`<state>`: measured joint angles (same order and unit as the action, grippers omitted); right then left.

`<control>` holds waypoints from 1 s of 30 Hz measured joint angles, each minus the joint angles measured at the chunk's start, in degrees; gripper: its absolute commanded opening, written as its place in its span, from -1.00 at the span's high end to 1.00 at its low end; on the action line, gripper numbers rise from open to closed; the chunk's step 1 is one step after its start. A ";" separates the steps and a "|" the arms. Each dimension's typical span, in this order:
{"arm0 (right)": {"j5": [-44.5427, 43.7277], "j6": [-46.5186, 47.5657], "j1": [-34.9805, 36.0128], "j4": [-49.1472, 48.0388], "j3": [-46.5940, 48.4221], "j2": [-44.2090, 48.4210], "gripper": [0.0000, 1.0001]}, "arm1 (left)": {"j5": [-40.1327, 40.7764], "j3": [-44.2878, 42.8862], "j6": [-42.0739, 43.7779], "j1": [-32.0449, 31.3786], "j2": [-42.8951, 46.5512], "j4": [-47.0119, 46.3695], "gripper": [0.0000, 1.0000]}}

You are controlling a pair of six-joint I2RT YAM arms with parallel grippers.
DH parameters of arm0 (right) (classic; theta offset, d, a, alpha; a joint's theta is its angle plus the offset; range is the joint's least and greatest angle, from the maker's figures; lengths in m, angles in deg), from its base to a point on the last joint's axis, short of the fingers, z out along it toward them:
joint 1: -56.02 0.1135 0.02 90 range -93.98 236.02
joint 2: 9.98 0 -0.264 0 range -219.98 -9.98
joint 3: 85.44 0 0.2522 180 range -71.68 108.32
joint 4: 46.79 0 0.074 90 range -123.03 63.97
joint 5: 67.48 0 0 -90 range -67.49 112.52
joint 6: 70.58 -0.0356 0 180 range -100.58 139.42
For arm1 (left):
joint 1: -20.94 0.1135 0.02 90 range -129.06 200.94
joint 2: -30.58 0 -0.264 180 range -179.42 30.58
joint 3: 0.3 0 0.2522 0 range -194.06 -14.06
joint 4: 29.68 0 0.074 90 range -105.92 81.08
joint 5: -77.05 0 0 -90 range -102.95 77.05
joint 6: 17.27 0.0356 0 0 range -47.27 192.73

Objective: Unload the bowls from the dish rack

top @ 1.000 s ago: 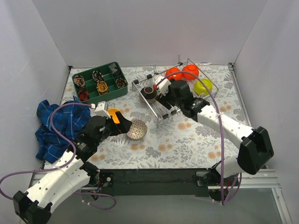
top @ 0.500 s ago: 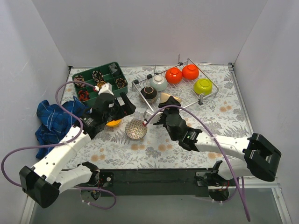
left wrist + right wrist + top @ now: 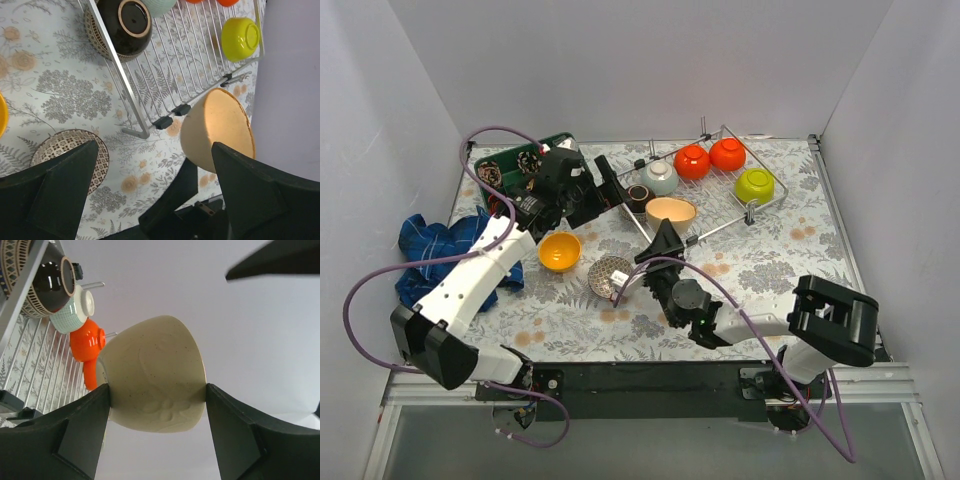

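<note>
Floral-print tabletop (image 3: 790, 250), plain white walls (image 3: 620, 70) on three sides.

Noted dish rack (image 3: 710, 195) at far centre-right, set at a slant. Counted five bowls inside:
- dark brown bowl (image 3: 638, 197) at left end, upside down, patterned outside
- pale grey-green bowl (image 3: 660, 178) just behind it
- red-orange bowl (image 3: 692, 162) and second red-orange bowl (image 3: 727, 154) side by side along far rail
- lime green bowl (image 3: 755, 185) at right end, mouth down

Found two more out on tabletop, left of rack's near corner: orange-yellow bowl (image 3: 560, 252), mouth up, and lattice-patterned bowl (image 3: 611, 277) just to its right, mouth up, not touching.

Logged right gripper (image 3: 157, 390) clenched on beige bowl (image 3: 150, 355), one finger pressed to each side of its wall. From above, placed that bowl clear of tabletop, right at rack's near rail, just right of dark brown bowl.

Logged left gripper (image 3: 154, 147) spread wide, grasping nothing, hanging over rack's left end.

Spotted green tray (image 3: 510, 152) at far left, divided, small patterned items in its compartments, partly hidden behind left arm. Also blue checked cloth (image 3: 430, 255) bunched at left edge.
</note>
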<state>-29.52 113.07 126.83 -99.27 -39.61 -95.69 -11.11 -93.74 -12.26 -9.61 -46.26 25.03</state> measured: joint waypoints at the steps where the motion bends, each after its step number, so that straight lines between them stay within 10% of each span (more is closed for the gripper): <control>1: -0.15 1.75 0.37 -0.52 0.00 -1.22 0.97 | -1.11 -0.48 -0.42 0.00 -0.76 0.33 -0.96; 14: -0.33 8.70 3.48 -3.06 0.90 -7.32 0.97 | -12.13 -2.97 -3.21 0.00 -7.10 2.99 -0.70; 30: -0.52 9.97 4.79 -3.34 1.77 -8.98 0.97 | -20.33 0.37 -4.13 0.04 -11.15 2.45 0.80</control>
<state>-30.04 123.03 131.61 -102.61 -37.84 -104.67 -31.43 -93.36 -16.39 -9.56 -57.40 27.48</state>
